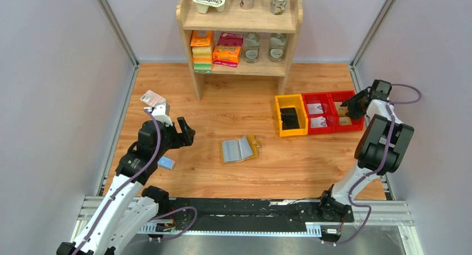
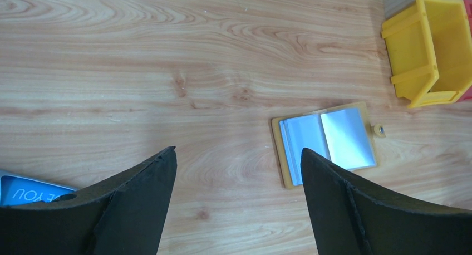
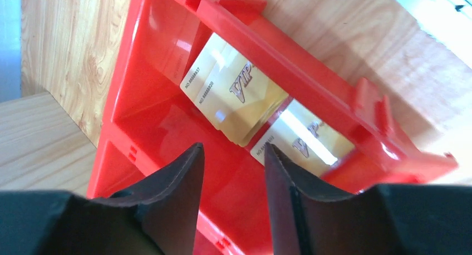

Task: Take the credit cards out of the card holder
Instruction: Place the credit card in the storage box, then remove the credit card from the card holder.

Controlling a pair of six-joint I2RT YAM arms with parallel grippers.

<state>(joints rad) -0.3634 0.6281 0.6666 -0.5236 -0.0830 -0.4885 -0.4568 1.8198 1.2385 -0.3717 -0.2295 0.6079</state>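
Note:
The tan card holder (image 1: 240, 149) lies open on the wooden table, grey-blue inner panels facing up; it also shows in the left wrist view (image 2: 325, 142). My left gripper (image 1: 187, 136) is open and empty, to the left of the holder. My right gripper (image 1: 352, 104) is open and empty above the far-right red bin (image 3: 167, 99). Gold VIP credit cards (image 3: 236, 96) lie inside that bin, just beyond my fingertips (image 3: 192, 160).
A yellow bin (image 1: 291, 115) with a black item and a second red bin (image 1: 318, 112) with cards stand left of the far-right bin. A wooden shelf (image 1: 239, 21) stands at the back. A blue bar (image 1: 166, 163) and a pink-white packet (image 1: 151, 97) lie near the left arm.

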